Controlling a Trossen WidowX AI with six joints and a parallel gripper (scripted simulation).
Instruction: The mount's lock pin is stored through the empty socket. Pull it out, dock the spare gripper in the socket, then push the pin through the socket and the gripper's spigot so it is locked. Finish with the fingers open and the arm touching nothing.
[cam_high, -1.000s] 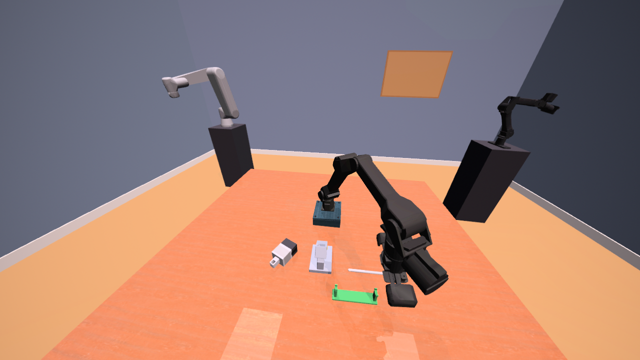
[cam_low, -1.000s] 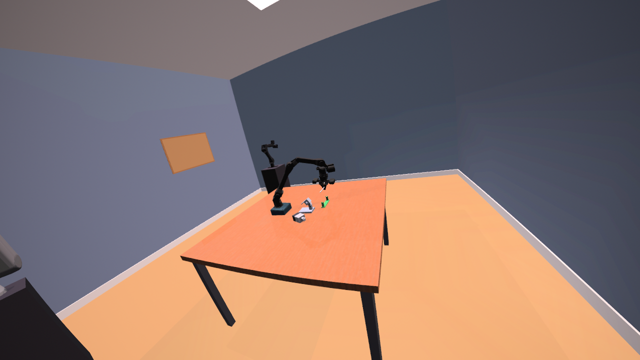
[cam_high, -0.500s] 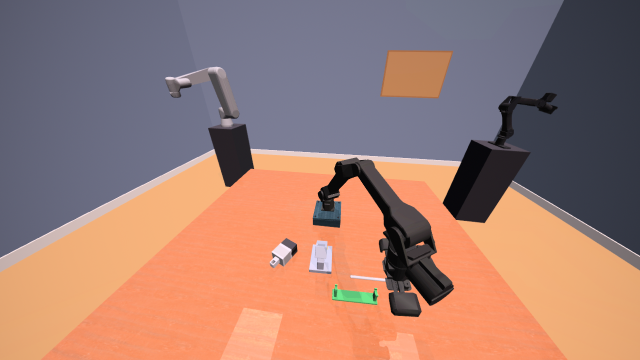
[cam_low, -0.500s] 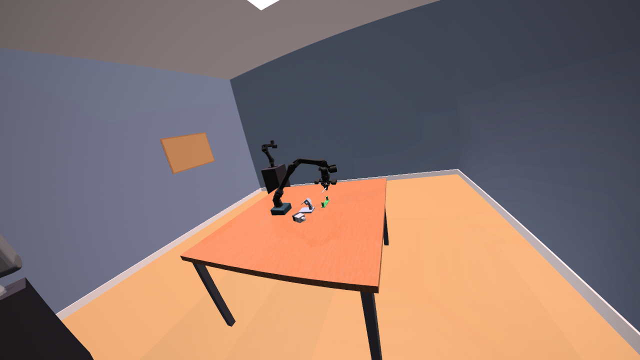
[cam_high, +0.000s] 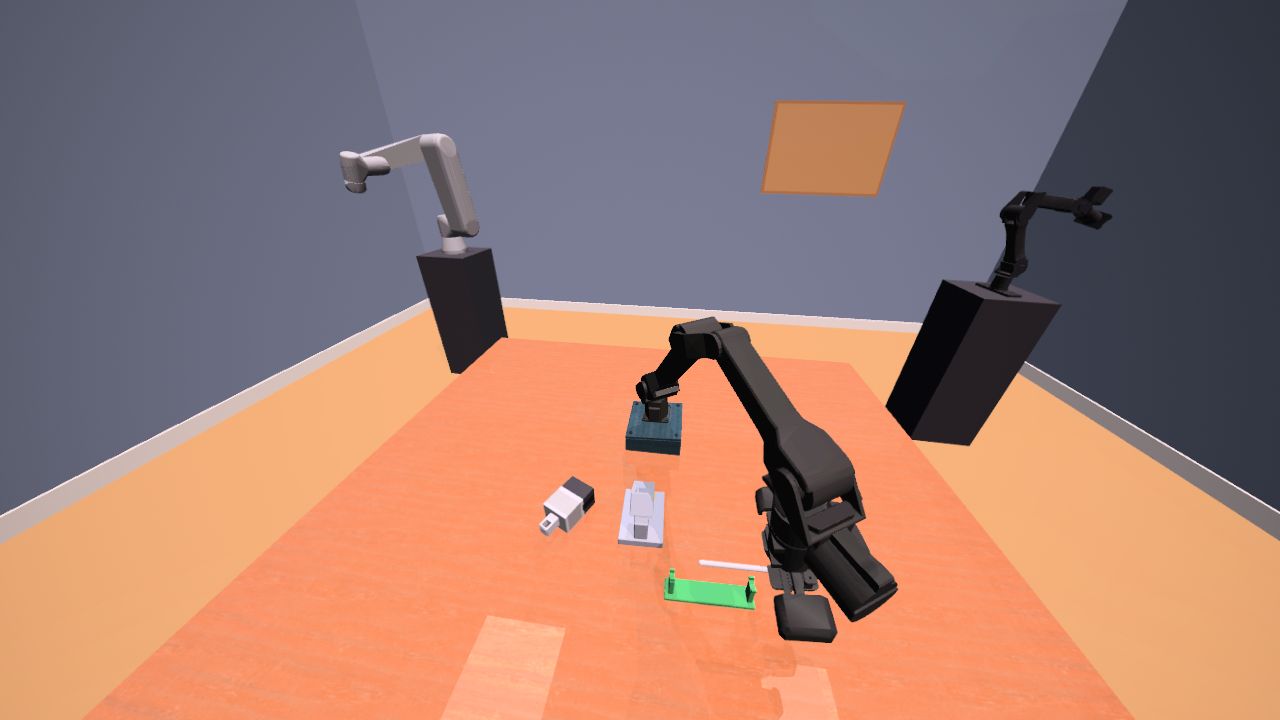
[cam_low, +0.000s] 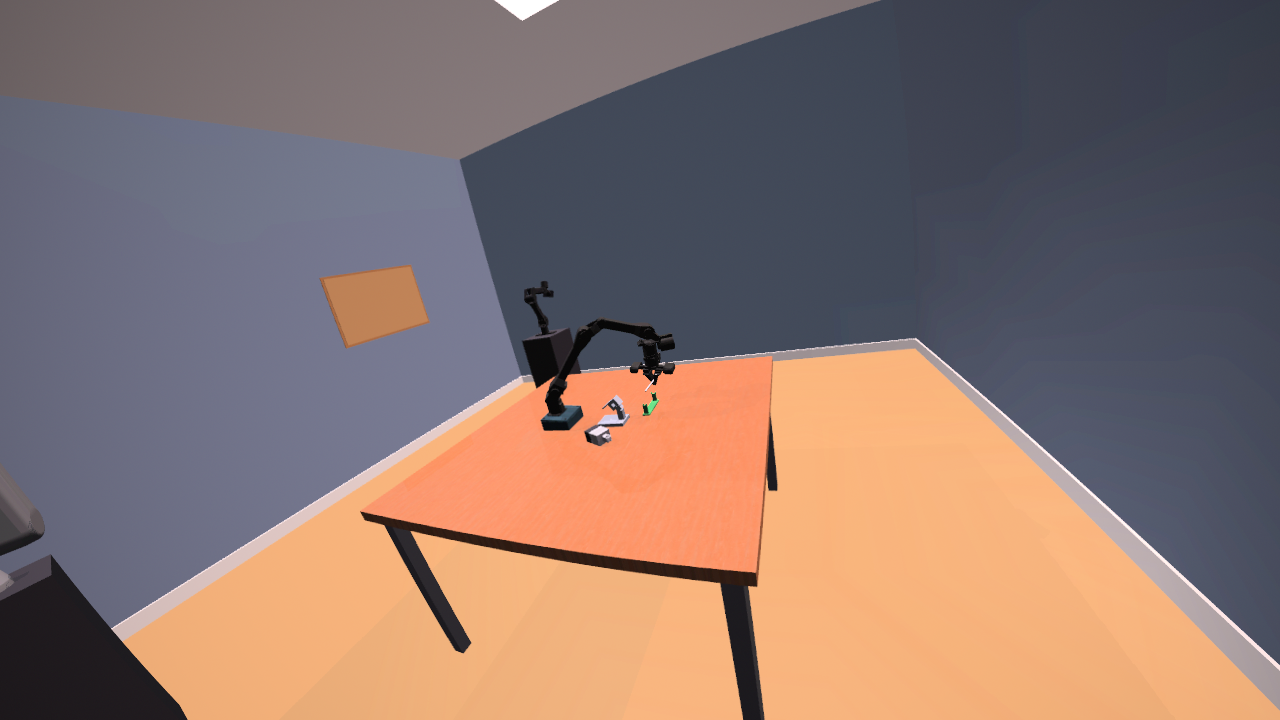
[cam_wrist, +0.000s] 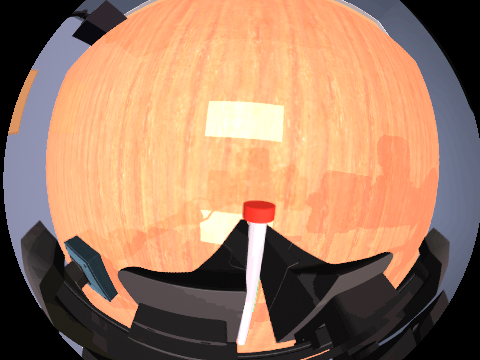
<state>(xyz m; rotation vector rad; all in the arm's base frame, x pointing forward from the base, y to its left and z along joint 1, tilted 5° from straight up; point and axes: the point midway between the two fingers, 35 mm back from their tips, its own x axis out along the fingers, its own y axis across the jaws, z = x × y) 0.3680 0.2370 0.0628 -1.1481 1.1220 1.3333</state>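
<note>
My gripper (cam_high: 793, 580) (cam_low: 654, 379) (cam_wrist: 250, 226) is shut on the lock pin (cam_high: 733, 565) (cam_low: 650, 385) (cam_wrist: 254, 265), a white rod with a red head (cam_wrist: 259, 212). The pin is held sideways above the table, clear of the mount. In the top view its head end is hidden behind the gripper. The pale grey mount (cam_high: 627, 535) (cam_low: 615, 420) stands on the table with its tilted socket (cam_high: 642, 501) empty. The white and black spare gripper (cam_high: 566, 505) (cam_low: 597, 435) lies on the table beside the mount, its spigot (cam_high: 549, 522) pointing away from the arm's base.
A green cradle (cam_high: 708, 592) (cam_low: 650, 408) with two upright end posts stands below and beside the held pin. The arm's teal base block (cam_high: 653, 440) (cam_low: 562, 419) (cam_wrist: 91, 270) is behind the mount. Two other arms stand on dark pedestals (cam_high: 465, 304) (cam_high: 966, 358) off the table.
</note>
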